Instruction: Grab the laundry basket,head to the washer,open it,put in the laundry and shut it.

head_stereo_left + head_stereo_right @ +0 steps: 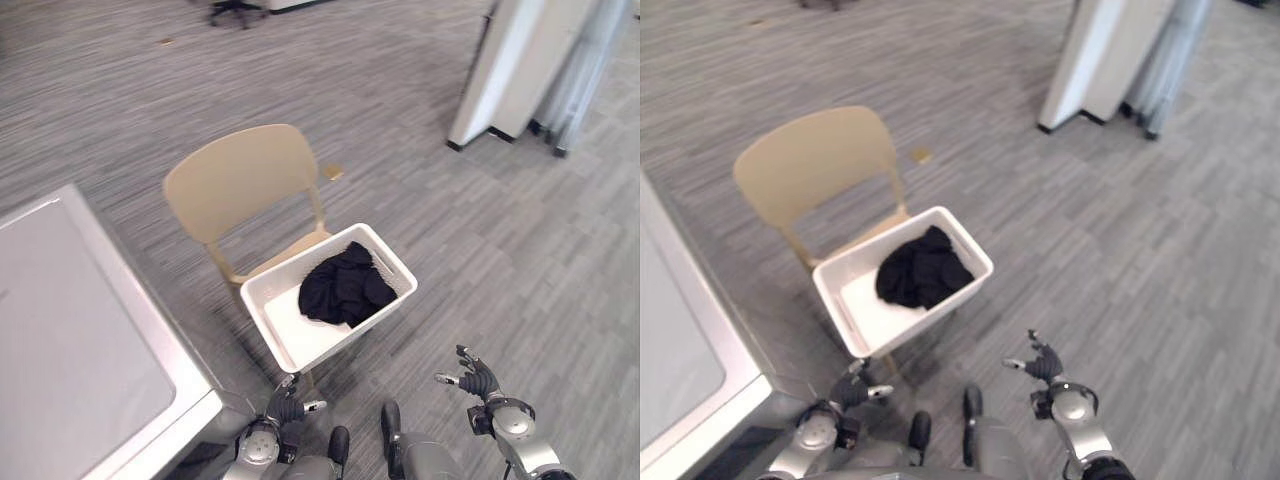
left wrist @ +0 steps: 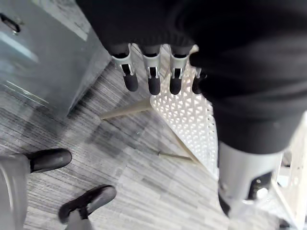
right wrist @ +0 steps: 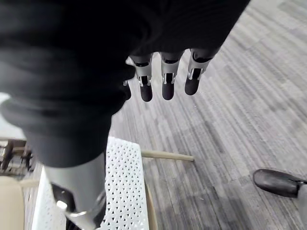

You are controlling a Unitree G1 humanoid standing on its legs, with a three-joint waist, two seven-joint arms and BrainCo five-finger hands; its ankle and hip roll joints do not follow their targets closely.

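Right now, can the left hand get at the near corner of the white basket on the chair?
Probably yes. The left hand hangs open just below the laundry basket, apart from it, with nothing between; the chair stands behind it.

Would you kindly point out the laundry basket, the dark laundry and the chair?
laundry basket (image 1: 283, 340), left eye view, bare white floor.
dark laundry (image 1: 345, 286), left eye view, middle of the pile.
chair (image 1: 238, 178), left eye view, backrest.

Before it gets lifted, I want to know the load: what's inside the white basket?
One crumpled black garment lies in the white perforated plastic laundry basket; bare white floor shows beside it. Anything beneath the garment is hidden.
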